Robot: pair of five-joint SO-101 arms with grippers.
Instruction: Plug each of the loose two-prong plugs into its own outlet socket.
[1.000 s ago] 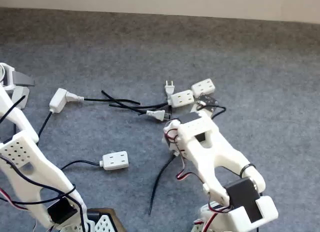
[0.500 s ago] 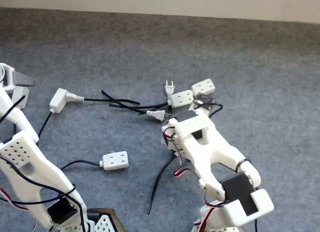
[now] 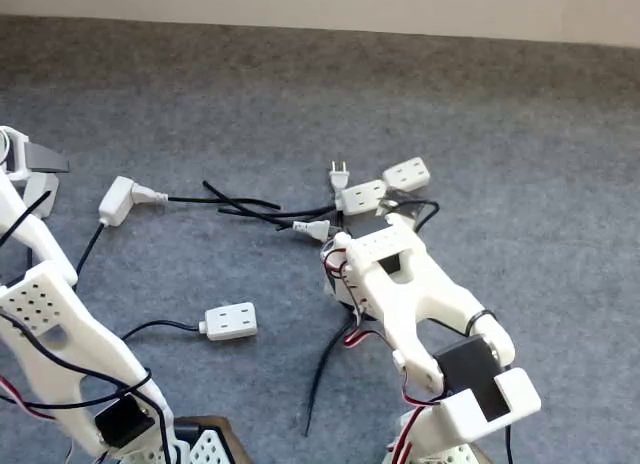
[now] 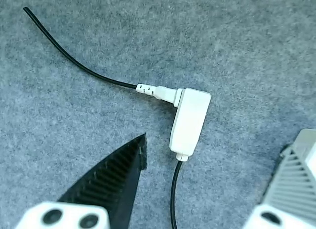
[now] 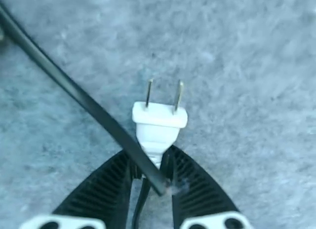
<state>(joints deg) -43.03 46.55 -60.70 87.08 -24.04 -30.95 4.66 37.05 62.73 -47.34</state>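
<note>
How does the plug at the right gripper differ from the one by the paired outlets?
The gripped plug sits tail-first in the right gripper, prongs out past the fingertips, a black cable across it; the far plug lies free, prongs pointing away. Both white, two-prong, unplugged.

Right arm [image 3: 410, 284]: extends from the near edge to a tangle of black cords [image 3: 250, 209], tip just beside a white two-prong plug [image 3: 312, 229]. Past it: two outlet sockets [image 3: 362, 196] side by side, a second plug [image 3: 339, 172] close by. Left arm [image 3: 50, 324]: stands at the left edge near an angled plug [image 3: 117, 200]. Between the arms: a third socket [image 3: 231, 321].
</note>
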